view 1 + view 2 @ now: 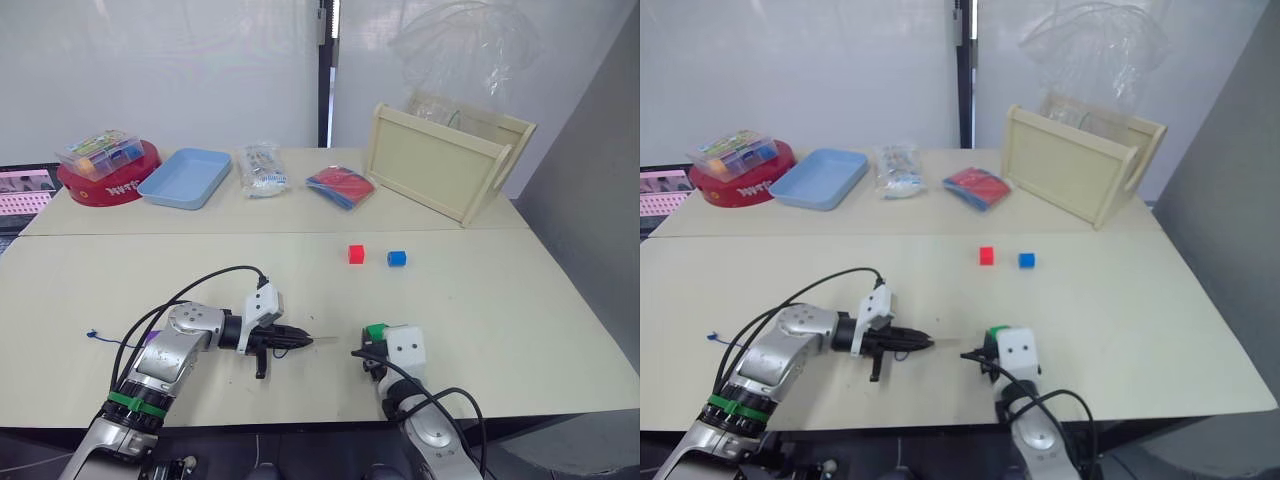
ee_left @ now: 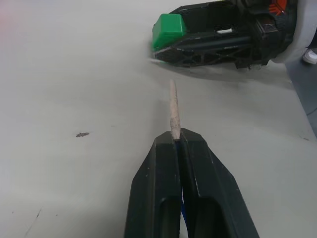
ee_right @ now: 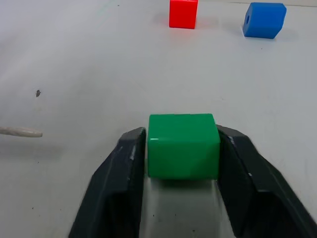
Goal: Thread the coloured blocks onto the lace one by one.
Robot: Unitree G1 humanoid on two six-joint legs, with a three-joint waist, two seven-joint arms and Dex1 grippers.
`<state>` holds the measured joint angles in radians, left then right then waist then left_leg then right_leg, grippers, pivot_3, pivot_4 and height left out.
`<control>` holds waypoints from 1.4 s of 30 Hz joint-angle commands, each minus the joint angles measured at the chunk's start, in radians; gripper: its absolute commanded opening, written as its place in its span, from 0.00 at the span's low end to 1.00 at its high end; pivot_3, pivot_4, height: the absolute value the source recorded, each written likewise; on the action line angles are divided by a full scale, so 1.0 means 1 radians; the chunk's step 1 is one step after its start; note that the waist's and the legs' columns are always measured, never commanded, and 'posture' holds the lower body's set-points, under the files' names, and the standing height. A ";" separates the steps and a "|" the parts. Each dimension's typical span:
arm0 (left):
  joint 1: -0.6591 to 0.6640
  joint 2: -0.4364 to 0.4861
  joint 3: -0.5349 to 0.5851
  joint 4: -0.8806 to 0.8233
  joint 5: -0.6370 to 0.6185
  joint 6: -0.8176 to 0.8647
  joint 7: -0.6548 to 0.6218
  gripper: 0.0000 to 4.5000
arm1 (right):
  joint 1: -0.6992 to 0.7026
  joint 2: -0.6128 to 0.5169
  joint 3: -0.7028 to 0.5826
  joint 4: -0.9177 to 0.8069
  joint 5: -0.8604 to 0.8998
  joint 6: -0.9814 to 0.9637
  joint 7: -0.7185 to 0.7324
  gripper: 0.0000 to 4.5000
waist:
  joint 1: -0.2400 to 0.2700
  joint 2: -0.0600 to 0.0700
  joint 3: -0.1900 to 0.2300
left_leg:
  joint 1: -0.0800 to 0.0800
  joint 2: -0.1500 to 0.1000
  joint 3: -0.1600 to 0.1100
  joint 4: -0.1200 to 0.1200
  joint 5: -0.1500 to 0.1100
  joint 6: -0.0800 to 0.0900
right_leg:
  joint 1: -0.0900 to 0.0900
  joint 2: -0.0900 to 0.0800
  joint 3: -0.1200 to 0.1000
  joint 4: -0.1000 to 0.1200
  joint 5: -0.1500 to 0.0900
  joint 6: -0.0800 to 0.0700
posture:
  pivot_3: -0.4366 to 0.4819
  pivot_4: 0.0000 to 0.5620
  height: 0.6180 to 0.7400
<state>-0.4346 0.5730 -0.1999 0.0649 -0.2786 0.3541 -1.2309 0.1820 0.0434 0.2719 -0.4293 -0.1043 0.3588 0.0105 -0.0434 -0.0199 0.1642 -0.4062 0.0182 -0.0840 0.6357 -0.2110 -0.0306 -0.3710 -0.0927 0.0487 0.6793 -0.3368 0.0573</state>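
Observation:
My left gripper (image 1: 300, 342) is shut on the lace, whose stiff pale tip (image 2: 173, 106) sticks out past the fingertips and points at the right gripper. The lace's dark blue knotted end (image 1: 91, 335) lies on the table far to the left. A green block (image 3: 183, 148) sits between the opening fingers of my right gripper (image 1: 368, 346), a short gap from the tip and a little off its line. Farther back on the table rest a red block (image 1: 356, 254) and a blue block (image 1: 397, 259). A bit of purple (image 1: 151, 338) shows beside my left forearm.
Along the back of the table stand a red round tin topped by a clear box of pieces (image 1: 100, 155), a light blue tray (image 1: 185, 177), a plastic bag (image 1: 260, 168), a red and blue stack (image 1: 340, 187) and a wooden crate (image 1: 445, 160).

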 commanded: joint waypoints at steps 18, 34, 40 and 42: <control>0.006 -0.021 -0.002 -0.031 -0.014 0.002 0.009 0.00 | -0.367 -0.744 -0.136 0.013 0.384 0.094 0.913 0.99 | 0.000 0.000 0.000 | 0.000 0.000 0.000 0.003 0.000 0.000 | 0.003 0.000 -0.001 -0.003 0.000 0.000 | 0.48 0.27 1.00; 0.072 -0.019 0.013 -0.125 -0.032 0.044 0.062 0.00 | -0.690 -0.759 0.038 0.557 0.243 -0.204 1.235 0.94 | 0.003 0.000 0.000 | -0.002 0.000 0.001 0.006 0.000 0.000 | 0.003 0.000 -0.001 -0.003 0.000 0.000 | 0.48 0.27 1.00; 0.075 -0.007 0.015 -0.140 -0.042 0.051 0.071 0.00 | -0.711 -0.735 0.031 0.625 0.229 -0.230 1.267 0.51 | 0.002 0.000 0.000 | -0.001 0.000 0.001 0.006 0.000 0.000 | 0.003 0.000 -0.001 -0.003 0.000 0.000 | 0.48 0.27 1.00; 0.074 -0.004 0.016 -0.143 -0.043 0.051 0.073 0.00 | -0.721 -0.733 0.029 0.642 0.218 -0.240 1.269 0.35 | 0.002 0.000 0.000 | 0.000 0.000 0.001 0.006 0.000 0.000 | 0.003 0.000 -0.001 -0.003 0.000 0.000 | 0.48 0.27 1.00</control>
<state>-0.3544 0.5601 -0.2052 -0.0380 -0.3041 0.4046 -1.1603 -0.5293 -0.6847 0.3084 0.1924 0.1394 0.1309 1.2861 -0.0419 -0.0200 0.1645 -0.4066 0.0180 -0.0833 0.6415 -0.2110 -0.0305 -0.3676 -0.0930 0.0482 0.6766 -0.3368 0.0574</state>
